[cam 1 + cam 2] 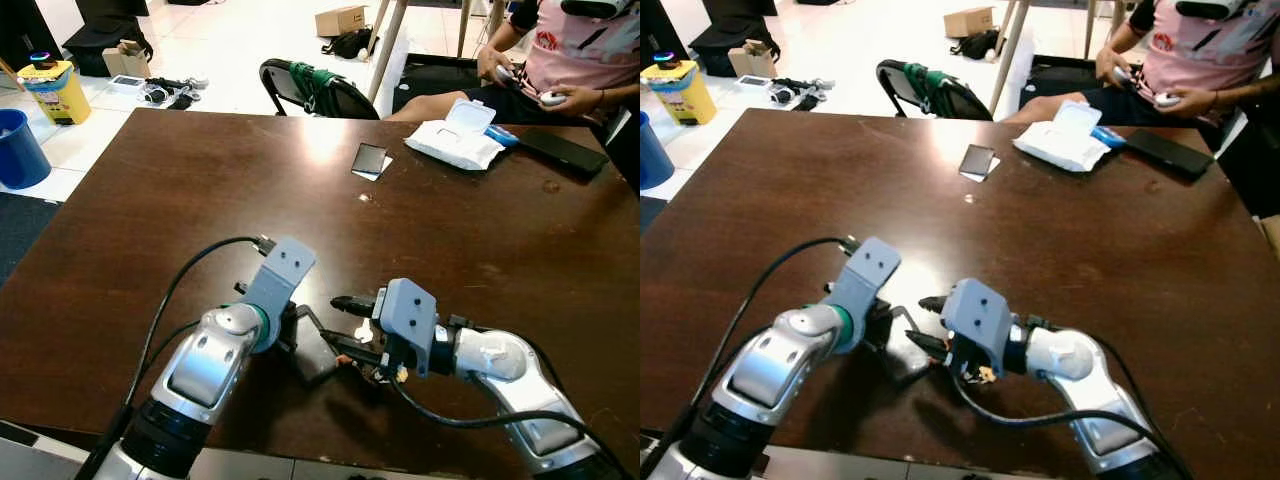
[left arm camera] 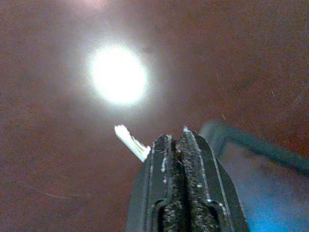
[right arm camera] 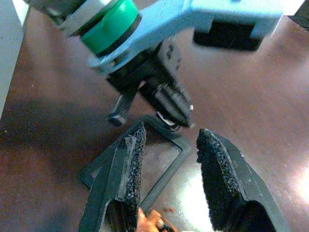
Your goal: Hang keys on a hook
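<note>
The left pincer (image 2: 179,145) is pressed closed near a small pale sliver, perhaps a key (image 2: 131,142), beside the spread right pincer (image 3: 166,145) over a black frame (image 3: 161,157) on the brown worktop (image 1: 200,180).

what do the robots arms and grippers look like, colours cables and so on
Both arms are rounded silver shells ending in dark collars. The left arm has a green ring at the wrist and a light grey-blue angular bracket with small holes; a black cable loops along it. The right arm carries a similar grey-blue block and a black cable. The right gripper has two long black fingers with rough, grainy pads.
</note>
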`<state>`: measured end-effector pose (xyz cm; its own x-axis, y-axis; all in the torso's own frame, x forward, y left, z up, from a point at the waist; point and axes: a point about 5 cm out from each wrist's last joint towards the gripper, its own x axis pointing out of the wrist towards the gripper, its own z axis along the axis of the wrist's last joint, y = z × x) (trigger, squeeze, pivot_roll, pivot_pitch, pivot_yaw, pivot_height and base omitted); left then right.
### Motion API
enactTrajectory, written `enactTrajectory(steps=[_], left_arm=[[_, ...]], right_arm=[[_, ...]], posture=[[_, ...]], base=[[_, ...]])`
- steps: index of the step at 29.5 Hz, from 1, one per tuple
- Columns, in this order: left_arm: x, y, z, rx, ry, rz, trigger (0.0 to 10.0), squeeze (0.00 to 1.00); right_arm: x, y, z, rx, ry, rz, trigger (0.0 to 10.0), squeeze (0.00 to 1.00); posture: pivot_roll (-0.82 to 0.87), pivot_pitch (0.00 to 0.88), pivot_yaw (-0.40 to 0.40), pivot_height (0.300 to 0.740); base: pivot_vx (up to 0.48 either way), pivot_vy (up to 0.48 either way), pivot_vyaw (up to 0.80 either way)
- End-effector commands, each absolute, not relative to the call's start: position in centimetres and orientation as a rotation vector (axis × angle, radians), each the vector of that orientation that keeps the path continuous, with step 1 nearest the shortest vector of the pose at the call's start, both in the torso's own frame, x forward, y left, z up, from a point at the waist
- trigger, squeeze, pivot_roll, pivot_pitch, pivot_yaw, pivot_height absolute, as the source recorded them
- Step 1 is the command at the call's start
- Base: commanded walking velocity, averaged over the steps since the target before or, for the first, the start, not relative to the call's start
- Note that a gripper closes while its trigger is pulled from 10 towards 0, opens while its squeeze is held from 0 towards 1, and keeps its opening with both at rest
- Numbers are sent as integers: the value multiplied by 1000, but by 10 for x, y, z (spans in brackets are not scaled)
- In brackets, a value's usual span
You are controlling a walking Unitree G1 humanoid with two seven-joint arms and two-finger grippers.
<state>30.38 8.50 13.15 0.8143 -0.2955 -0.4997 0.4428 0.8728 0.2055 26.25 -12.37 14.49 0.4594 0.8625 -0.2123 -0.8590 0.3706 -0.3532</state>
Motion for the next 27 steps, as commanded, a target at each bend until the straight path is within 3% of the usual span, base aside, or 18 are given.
enactTrajectory(steps=[1, 11, 13, 14, 15, 16, 27], left_arm=[[309, 89, 164, 269, 293, -372, 10000, 0], [308, 99, 201, 247, 109, -350, 10000, 0], [304, 100, 192, 406, 120, -392, 10000, 0], [304, 100, 192, 406, 120, -392, 10000, 0], [299, 98, 172, 605, 148, -468, 10000, 0], [297, 96, 166, 662, 154, -497, 10000, 0], [291, 81, 148, 976, 88, -625, 10000, 0]], right_arm=[[262, -121, 147, -434, -19, 1109, 10000, 0], [265, -120, 152, -428, -51, 1075, 10000, 0], [266, -120, 152, -425, -53, 1076, 10000, 0], [266, -120, 152, -425, -53, 1076, 10000, 0], [266, -119, 152, -424, -56, 1076, 10000, 0], [266, -118, 152, -423, -57, 1076, 10000, 0], [265, -118, 153, -417, -59, 1071, 10000, 0]], posture=[[111, 6, 124, 740], [111, 5, 115, 740], [112, 2, 113, 740], [112, 2, 113, 740], [110, 0, 112, 740], [110, 0, 112, 740], [104, 2, 122, 740]], base=[[0, 0, 0], [0, 0, 0], [0, 0, 0], [0, 0, 0], [0, 0, 0], [0, 0, 0], [0, 0, 0]])
